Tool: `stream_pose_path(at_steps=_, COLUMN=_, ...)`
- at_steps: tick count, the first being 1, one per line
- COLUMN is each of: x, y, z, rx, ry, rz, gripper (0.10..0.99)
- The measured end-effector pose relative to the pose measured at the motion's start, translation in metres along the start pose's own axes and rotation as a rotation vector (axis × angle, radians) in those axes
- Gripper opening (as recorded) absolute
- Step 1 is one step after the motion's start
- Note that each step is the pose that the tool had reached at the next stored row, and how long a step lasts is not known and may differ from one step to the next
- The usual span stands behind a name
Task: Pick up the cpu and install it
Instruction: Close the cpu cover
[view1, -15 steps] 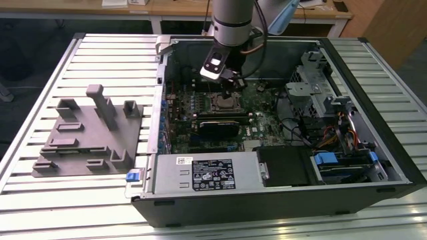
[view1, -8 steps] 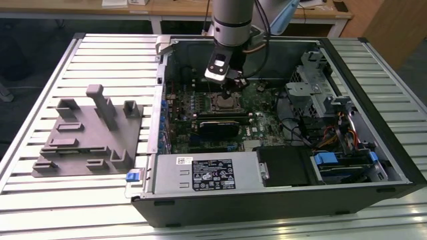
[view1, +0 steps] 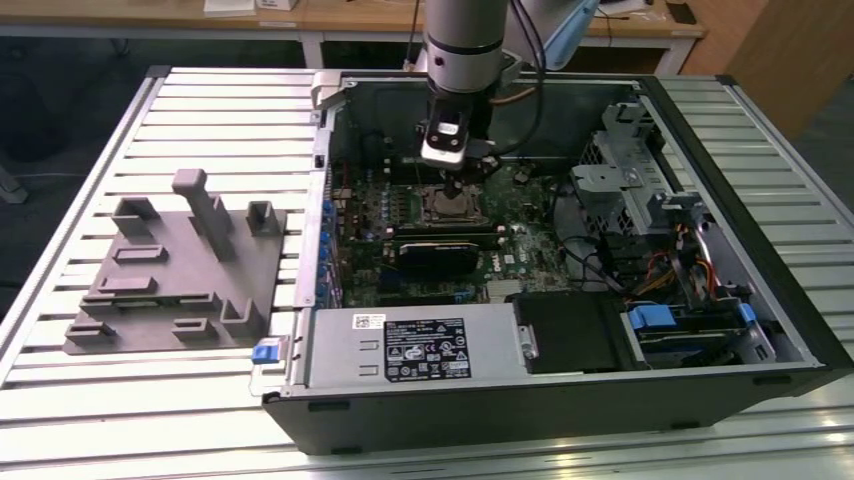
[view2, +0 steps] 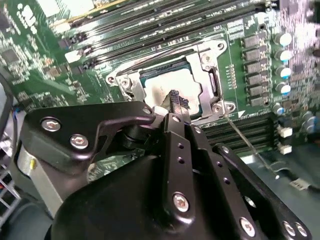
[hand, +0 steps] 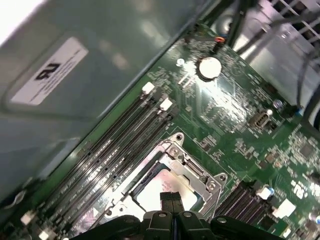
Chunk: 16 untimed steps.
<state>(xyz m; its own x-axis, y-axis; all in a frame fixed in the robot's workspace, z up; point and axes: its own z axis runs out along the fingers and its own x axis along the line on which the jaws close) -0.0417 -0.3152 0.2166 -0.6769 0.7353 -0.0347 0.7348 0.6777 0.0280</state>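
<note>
The flat square cpu (view2: 161, 89) with its silvery-white metal top lay in the bright steel socket frame (view2: 209, 82) on the green motherboard (hand: 235, 125), inside the open black computer case (view1: 534, 412). The black, screw-studded gripper (view2: 176, 100) hung right over it, its two narrow fingers pressed together with nothing between them. The exterior view added a gray plastic fixture (view1: 147, 290) on the slatted metal worktop (view1: 134, 425), beside the case, toward the worktop's edge at the exterior view's left.
</note>
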Motion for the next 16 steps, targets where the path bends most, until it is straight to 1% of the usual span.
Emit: stream_pose_path(at_steps=16, x=0.0000, y=0.0000, z=0.0003, rx=-0.003, ry=0.0003, rz=-0.291, gripper=0.106)
